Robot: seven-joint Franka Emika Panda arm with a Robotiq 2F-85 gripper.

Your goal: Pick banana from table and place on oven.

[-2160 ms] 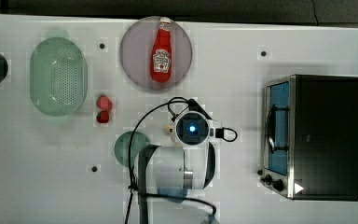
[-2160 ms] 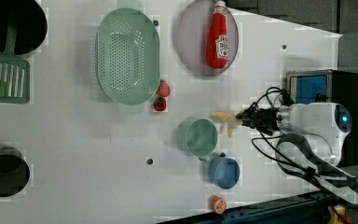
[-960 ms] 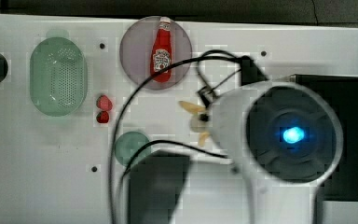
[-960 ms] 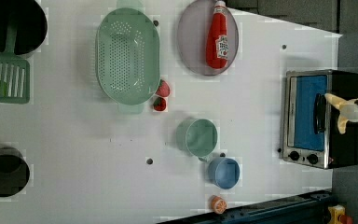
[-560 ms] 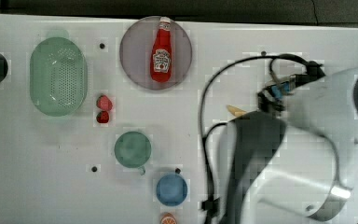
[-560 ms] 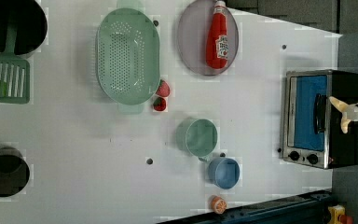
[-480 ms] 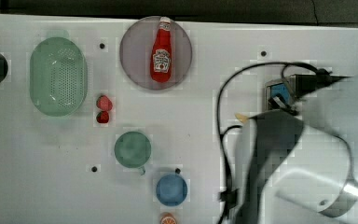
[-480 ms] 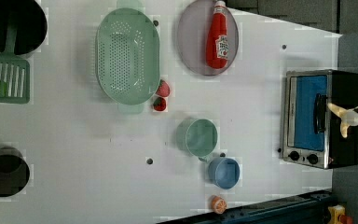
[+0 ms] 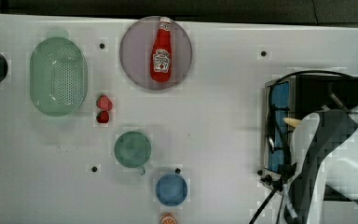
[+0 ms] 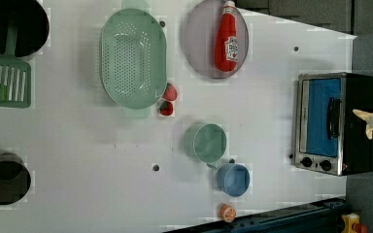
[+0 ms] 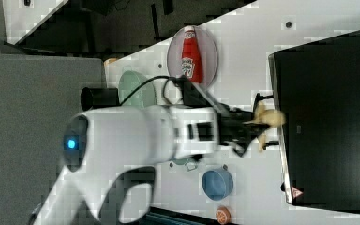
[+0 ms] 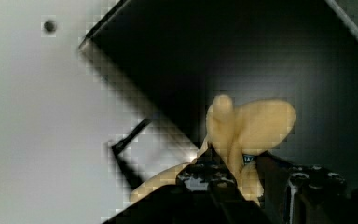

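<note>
The claw was closed on the banana, held clear of the table and poised over the toaster oven's black top; in the wrist view the fruit hung over that dark surface, though contact with it could not be confirmed. In the left view the banana appeared over the right part of the oven's top at the left view's right.

Judged from its splayed, peeled form, the item was light and posed no load concern; the skin looked smooth and likely slippery; the flesh, if real, would bruise under hard pressure. The grip sat near mid-length, which seemed sound, since the fruit would tend to pivot from an end hold. The flat top offered stable support; a low, gentle release was advisable, as a splayed body may rock or roll toward the front edge.
</note>
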